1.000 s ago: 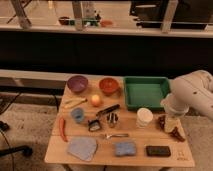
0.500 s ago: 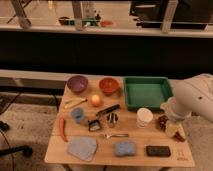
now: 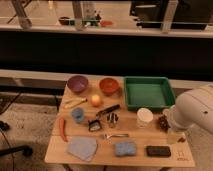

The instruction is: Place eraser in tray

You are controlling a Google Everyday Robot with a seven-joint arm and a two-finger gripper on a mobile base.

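Small flat black rectangular eraser [image 3: 158, 150] lay at light wooden table's [image 3: 135, 136] front right corner. Gripper [image 3: 176, 136] hovered just beside, jaws apart. Best: straddle narrow sides, clamp low, lift toward green rectangular plastic tray [image 3: 148, 79], back right corner.

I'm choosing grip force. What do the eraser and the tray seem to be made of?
Eraser: matte black block, no glare, likely rubber or foam. Tray: green, smooth, uniform raised walls, probably moulded plastic. The gripper hangs open at the table's right edge, touching neither.
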